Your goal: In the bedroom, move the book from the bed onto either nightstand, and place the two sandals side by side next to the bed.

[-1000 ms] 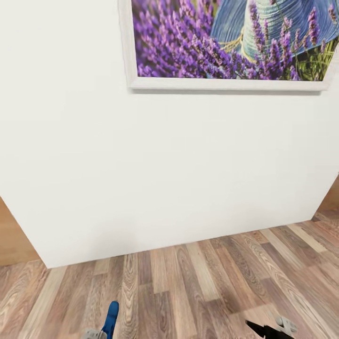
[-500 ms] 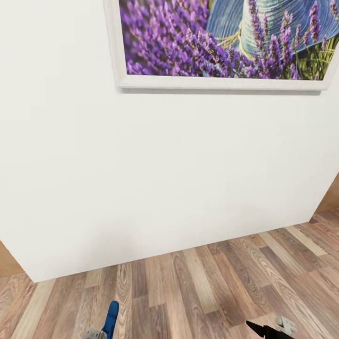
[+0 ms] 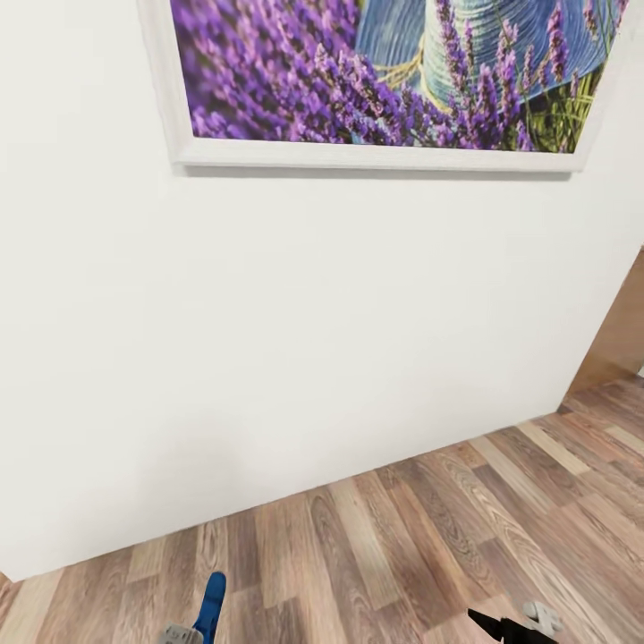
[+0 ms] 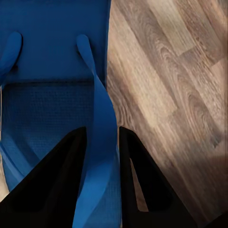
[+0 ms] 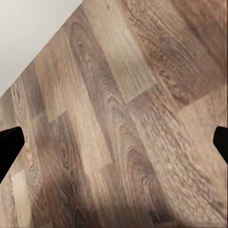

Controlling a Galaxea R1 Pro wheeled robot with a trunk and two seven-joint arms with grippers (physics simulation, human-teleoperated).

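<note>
Keep the left gripper (image 4: 99, 183) jaws pinching the sandal (image 4: 52, 90) strap firmly, right gripper (image 5: 114, 142) jaws spread, steering clear of the wall (image 3: 295, 331) toward the bed.

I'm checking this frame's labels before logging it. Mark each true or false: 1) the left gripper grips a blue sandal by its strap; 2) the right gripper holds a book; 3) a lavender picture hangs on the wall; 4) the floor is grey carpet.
1) True: the left gripper is shut on the blue sandal strap.
2) False: the right gripper is open with nothing between its fingers, over wood floor.
3) True: lavender picture.
4) False: wood planks.
</note>
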